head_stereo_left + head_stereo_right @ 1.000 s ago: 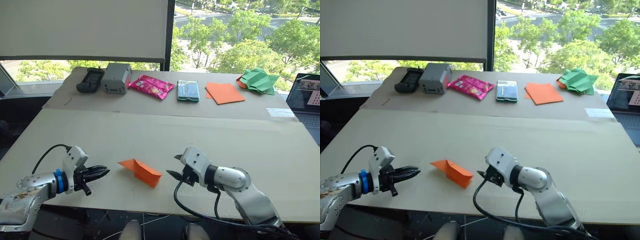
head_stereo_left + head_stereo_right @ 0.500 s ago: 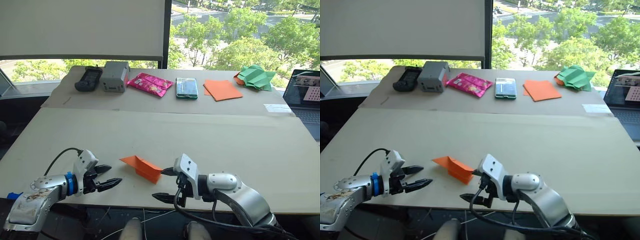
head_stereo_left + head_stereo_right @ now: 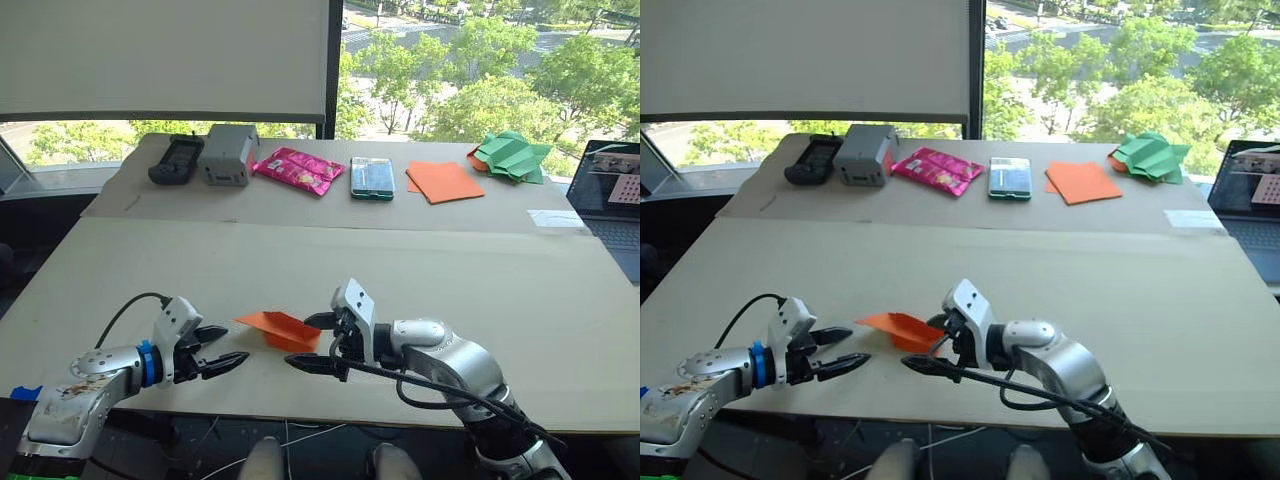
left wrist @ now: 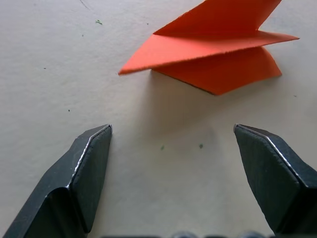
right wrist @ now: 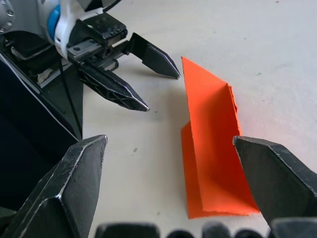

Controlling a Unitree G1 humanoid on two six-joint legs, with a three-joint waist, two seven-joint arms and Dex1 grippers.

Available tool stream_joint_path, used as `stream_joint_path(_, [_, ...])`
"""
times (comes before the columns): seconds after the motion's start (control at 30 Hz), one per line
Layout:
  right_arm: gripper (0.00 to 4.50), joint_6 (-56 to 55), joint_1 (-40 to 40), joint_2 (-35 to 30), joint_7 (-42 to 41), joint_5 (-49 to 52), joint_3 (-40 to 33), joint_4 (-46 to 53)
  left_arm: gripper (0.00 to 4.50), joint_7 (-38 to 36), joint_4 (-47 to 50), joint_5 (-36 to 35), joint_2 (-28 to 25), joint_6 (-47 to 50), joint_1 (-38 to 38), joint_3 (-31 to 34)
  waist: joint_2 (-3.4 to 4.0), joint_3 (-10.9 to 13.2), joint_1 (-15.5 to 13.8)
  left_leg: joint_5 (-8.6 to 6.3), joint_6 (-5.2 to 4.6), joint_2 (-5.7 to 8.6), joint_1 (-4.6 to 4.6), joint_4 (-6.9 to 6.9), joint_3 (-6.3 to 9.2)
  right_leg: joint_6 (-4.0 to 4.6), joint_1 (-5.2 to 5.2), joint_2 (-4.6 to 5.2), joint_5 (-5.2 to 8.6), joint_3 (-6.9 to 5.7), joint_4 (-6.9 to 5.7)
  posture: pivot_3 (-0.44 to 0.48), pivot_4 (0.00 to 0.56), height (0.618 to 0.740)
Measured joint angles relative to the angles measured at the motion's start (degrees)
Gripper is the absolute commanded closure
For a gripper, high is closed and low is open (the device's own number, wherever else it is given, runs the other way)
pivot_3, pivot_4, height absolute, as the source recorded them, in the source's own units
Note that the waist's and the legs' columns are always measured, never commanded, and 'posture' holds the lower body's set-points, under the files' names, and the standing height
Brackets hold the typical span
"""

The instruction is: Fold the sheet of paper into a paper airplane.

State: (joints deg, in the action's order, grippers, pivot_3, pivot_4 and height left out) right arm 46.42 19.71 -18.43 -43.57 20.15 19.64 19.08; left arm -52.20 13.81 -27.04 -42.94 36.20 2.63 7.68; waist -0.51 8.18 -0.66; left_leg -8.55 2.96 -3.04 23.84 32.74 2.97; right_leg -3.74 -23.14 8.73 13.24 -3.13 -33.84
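Note:
The orange sheet of paper (image 3: 282, 331) lies near the table's front edge, folded into a narrow pointed wedge with a raised fin, like a paper airplane. Its point faces my left gripper (image 3: 235, 342), which is open and a short way off, touching nothing. In the left wrist view the paper (image 4: 213, 54) lies just beyond the open left gripper (image 4: 172, 128). My right gripper (image 3: 300, 342) is open with its jaws on either side of the paper's right end. The right wrist view shows the paper (image 5: 213, 158) between the right gripper's (image 5: 169, 140) spread fingers, with the left gripper (image 5: 163, 92) beyond.
Along the back of the table lie a black device (image 3: 178, 159), a grey box (image 3: 227, 155), a pink packet (image 3: 300, 169), a green-faced pack (image 3: 372, 178), a flat stack of orange sheets (image 3: 445, 182) and green paper shapes (image 3: 513, 158). A laptop (image 3: 610, 190) stands at the far right.
My left gripper has opened and come closer to the paper's point. My right gripper has moved left, and its open jaws now stand around the paper's right end. The camera has shifted slightly.

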Motion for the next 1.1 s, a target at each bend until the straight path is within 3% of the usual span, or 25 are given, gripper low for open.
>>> stream_joint_path(0.37, [0.0,-2.5,3.8,2.4,2.2,-0.8,-1.9,-9.1,0.33,1.1,0.3,0.0,0.6,-0.2,-0.7,-0.9,-0.01,0.0,0.0,0.01,-0.01,0.01,-0.06,0.01,0.0,0.0,0.02,-0.01,-0.01,0.03,-0.22,0.0,0.15,0.702])
stream_joint_path(0.63, [0.0,-3.5,4.8,1.2,2.9,-1.3,-4.5,-8.1,0.33,1.7,1.3,-0.1,0.6,0.2,-0.7,-1.0,0.0,0.0,0.0,0.01,-0.02,0.0,-0.07,0.01,0.01,0.0,0.04,-0.06,-0.01,0.09,-0.26,0.0,0.15,0.702])
stream_joint_path(0.8, [0.0,-9.9,4.9,-2.2,4.3,-8.3,0.8,0.8,0.33,2.0,1.4,-0.1,0.6,0.3,-0.7,-1.0,-0.02,0.0,0.0,0.01,-0.01,0.0,-0.12,0.01,0.01,0.0,0.05,-0.07,-0.01,0.1,-0.25,0.0,0.15,0.702])
stream_joint_path(0.93, [0.0,-13.9,3.7,-3.3,6.2,-15.1,7.4,2.4,0.33,2.0,1.5,-0.5,0.6,0.5,-0.6,-1.0,-0.02,0.0,0.1,0.01,-0.01,0.0,-0.12,0.01,0.01,0.0,0.04,-0.06,-0.01,0.1,-0.23,0.0,0.15,0.702])
stream_joint_path(1.1, [1.54,-15.7,3.3,-3.2,7.6,-18.9,9.0,1.8,0.28,2.0,1.7,-1.0,0.6,0.6,0.0,-1.0,-0.04,0.0,-0.1,0.01,-0.01,0.0,-0.12,0.03,-0.01,0.0,0.07,-0.07,-0.01,0.13,-0.24,0.0,0.15,0.702])
